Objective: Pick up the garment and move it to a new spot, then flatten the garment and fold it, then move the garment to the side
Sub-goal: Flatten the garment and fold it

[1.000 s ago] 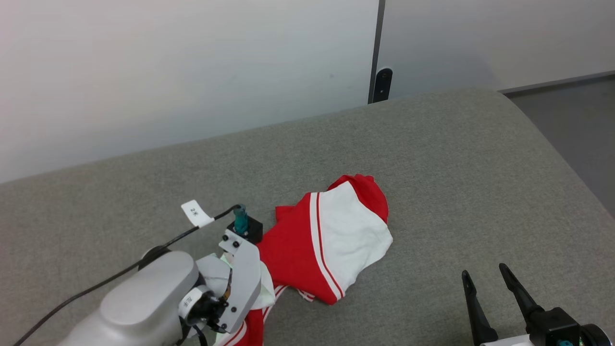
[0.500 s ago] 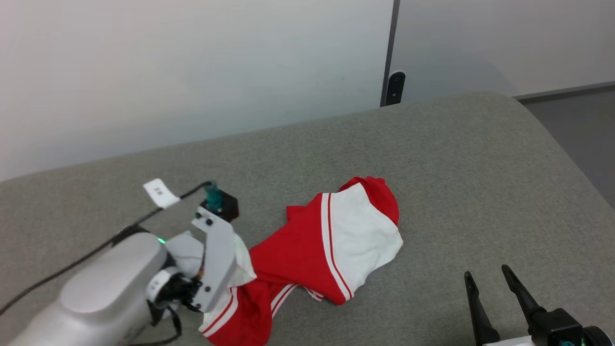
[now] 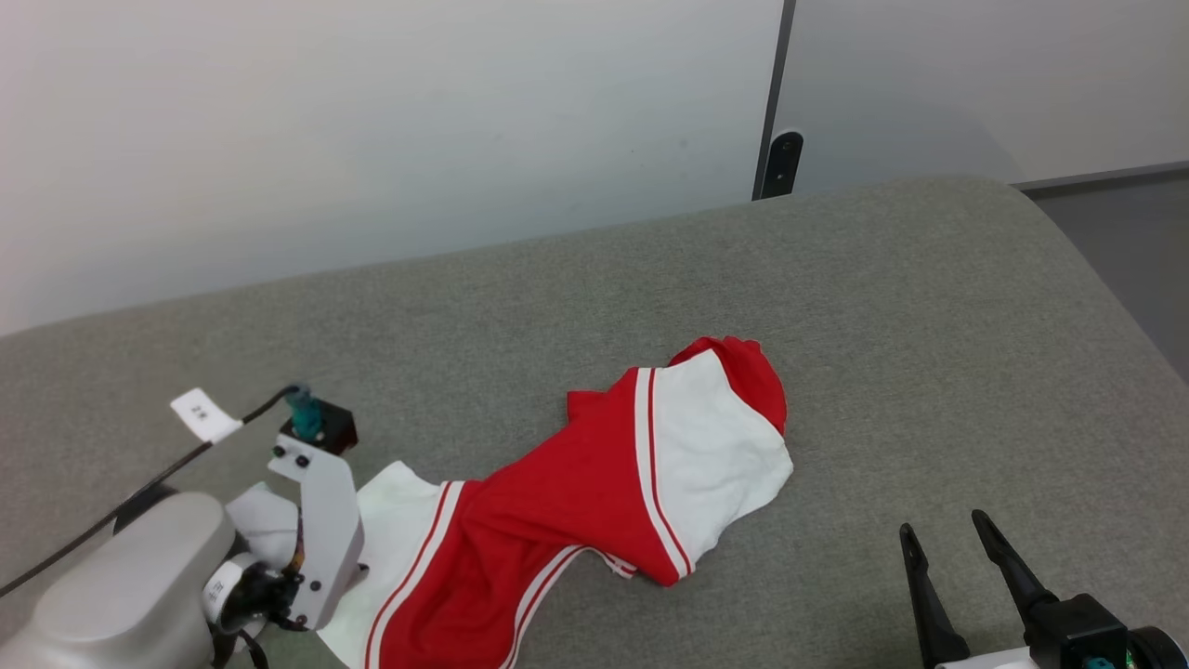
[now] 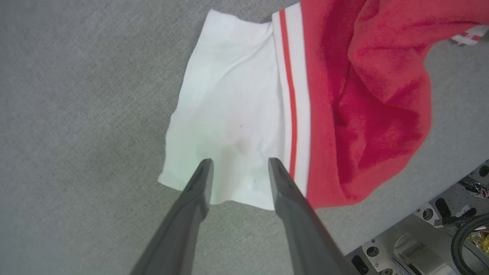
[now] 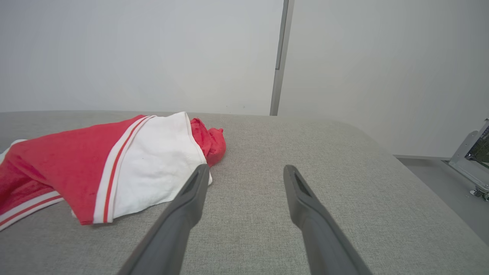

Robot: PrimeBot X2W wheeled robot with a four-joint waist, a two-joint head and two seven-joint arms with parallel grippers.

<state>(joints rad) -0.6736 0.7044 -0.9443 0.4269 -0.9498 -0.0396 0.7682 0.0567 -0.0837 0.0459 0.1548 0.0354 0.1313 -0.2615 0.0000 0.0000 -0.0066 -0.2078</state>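
The limp, light shirt (image 3: 557,502) is lying rumpled, its near-left white sleeve edge looking easiest to pinch, with left claw (image 4: 240,162) and right claw (image 3: 939,522) both standing open.

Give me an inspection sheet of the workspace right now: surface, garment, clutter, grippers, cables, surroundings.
Surface: grey fabric-covered top, rounded at its far right corner.
Job's things: garment lies rumpled and twisted, not flattened or folded; white sleeve panel spread out at its left end.
Clutter: nothing seen.
Grippers: left gripper open over the white sleeve panel's edge, holding nothing; right gripper open, empty, apart from the garment.
Cables: black cable with a white tag runs to the left arm.
Surroundings: pale wall, dark vertical strip, grey floor at right.
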